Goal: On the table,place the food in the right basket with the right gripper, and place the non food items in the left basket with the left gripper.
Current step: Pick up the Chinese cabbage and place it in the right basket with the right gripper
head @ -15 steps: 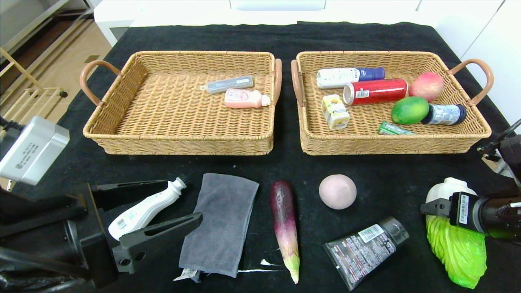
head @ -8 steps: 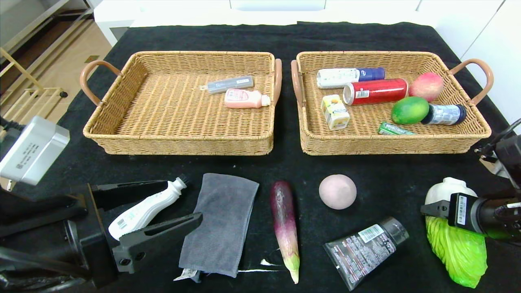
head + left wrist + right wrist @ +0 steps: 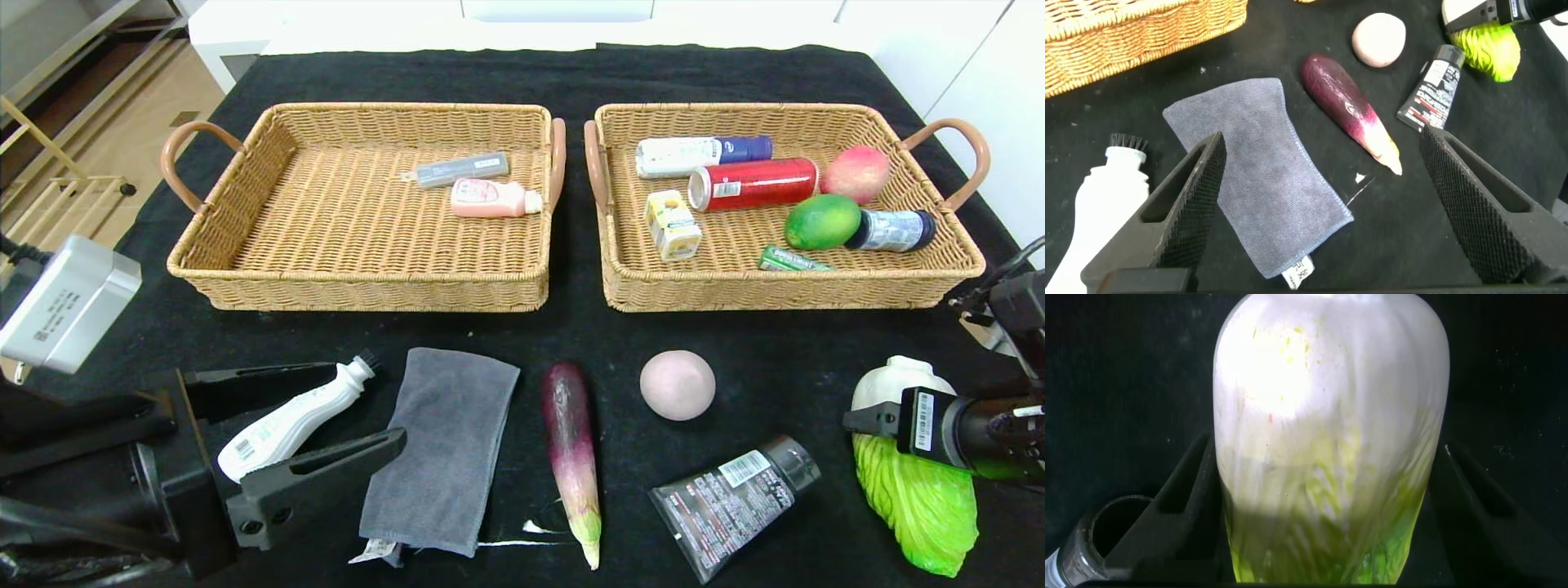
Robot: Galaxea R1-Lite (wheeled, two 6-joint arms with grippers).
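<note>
Left gripper (image 3: 314, 416): nearest to us, raised over the near-left of the table, fingers spread wide with the white bottle (image 3: 286, 420) lying below them; we see no contact, so nothing is held. We read this as still waiting.
Right gripper (image 3: 1323, 514): near-right edge, straddling the cabbage (image 3: 918, 482). Its fingers stand wide, one either side of the pale stem end; whether the pads touch the leaves we cannot tell from the wrist view, probably not yet clamped. Placement suits a food pick bound for the right basket.
Near row on the cloth: grey towel (image 3: 445, 449), purple vegetable (image 3: 571, 453), black tube (image 3: 731, 498), pale round ball (image 3: 677, 385), all apart from one another and still waiting.
Left basket (image 3: 245, 204): farther back; holds a grey stick-like case (image 3: 461, 169) and a pink bottle (image 3: 492, 198), both non-food.
Right basket (image 3: 939, 261): beside it; holds a red can (image 3: 755, 183), peach (image 3: 855, 173), mango (image 3: 822, 220), small carton (image 3: 672, 224) and two bottles.
Progress: we judge sorting roughly half done.
</note>
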